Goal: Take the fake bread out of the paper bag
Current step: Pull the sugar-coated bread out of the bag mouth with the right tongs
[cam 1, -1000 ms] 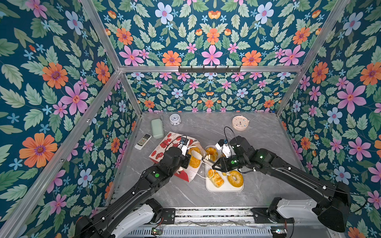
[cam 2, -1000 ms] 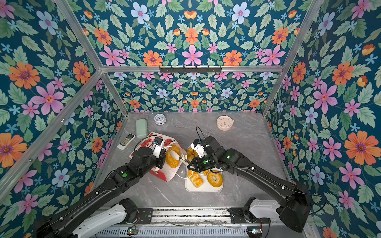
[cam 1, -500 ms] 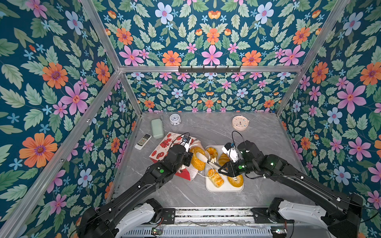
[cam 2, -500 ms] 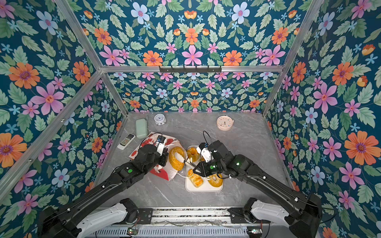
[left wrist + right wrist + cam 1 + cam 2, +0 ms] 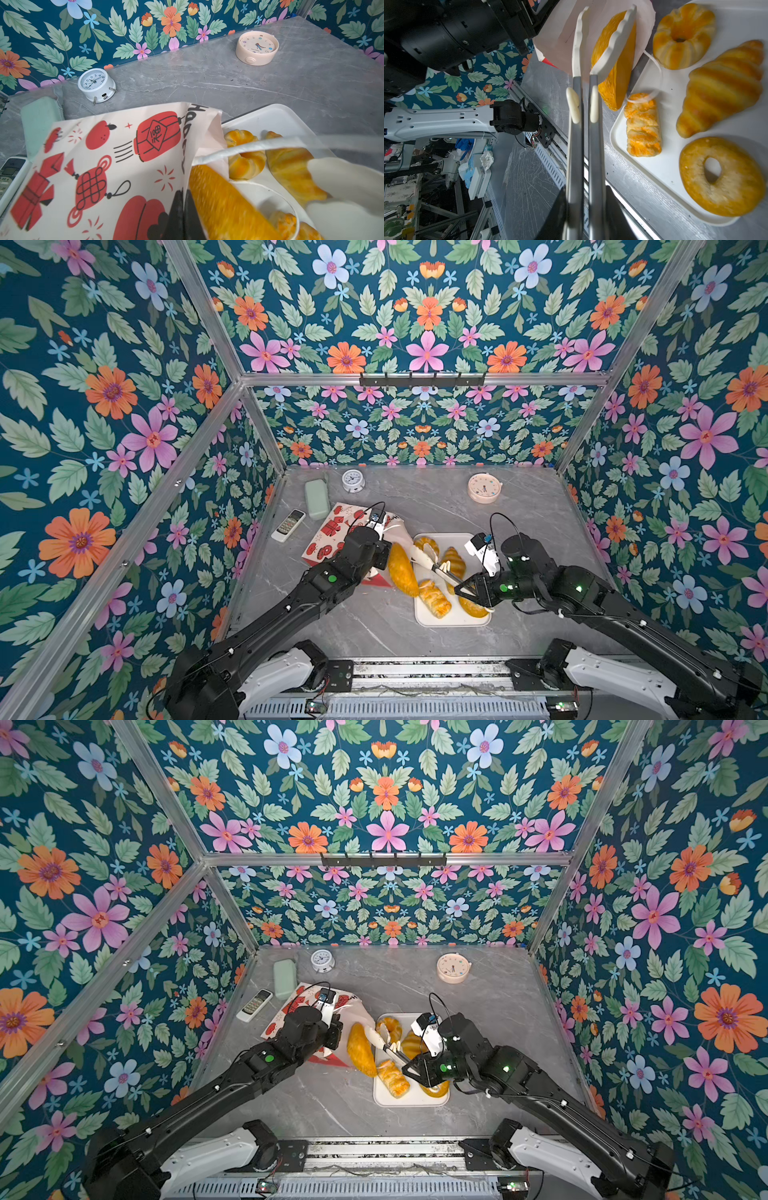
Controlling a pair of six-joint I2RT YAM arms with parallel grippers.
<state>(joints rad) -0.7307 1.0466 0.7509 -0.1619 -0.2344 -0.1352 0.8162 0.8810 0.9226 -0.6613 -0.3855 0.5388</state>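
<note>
remote point(image 5: 288, 525): left side of the desk point(image 5: 532, 531) in both top views; its key print is too small to read.
paper bag point(image 5: 104, 166): lies on its side left of centre. Black lettering "Happy" runs along its mouth edge, and a Chinese character sits on a red lantern print.
left claw point(image 5: 183, 199): clenched on the bag's mouth edge.
white clock point(image 5: 353, 480): upper left of the desk, numerals on the dial.
long loaf point(image 5: 402, 576): centre of frame, upper end at the bag's mouth, the rest along the tray's left rim.
tongs point(image 5: 428, 562): white tips are beside the loaf's upper end; I cannot tell if they pinch it.
tray point(image 5: 455, 619): right of centre, it carries the fluted bun point(image 5: 426, 545), croissant point(image 5: 453, 564), braided roll point(image 5: 434, 599) and bagel point(image 5: 473, 608).
right claw point(image 5: 586, 193): clamped on the tongs' grey arms.
pink clock point(image 5: 483, 488): upper right of the desk.
change: the right arm has drawn back toward the lower right since a second ago, and the loaf lies further out of the bag.
</note>
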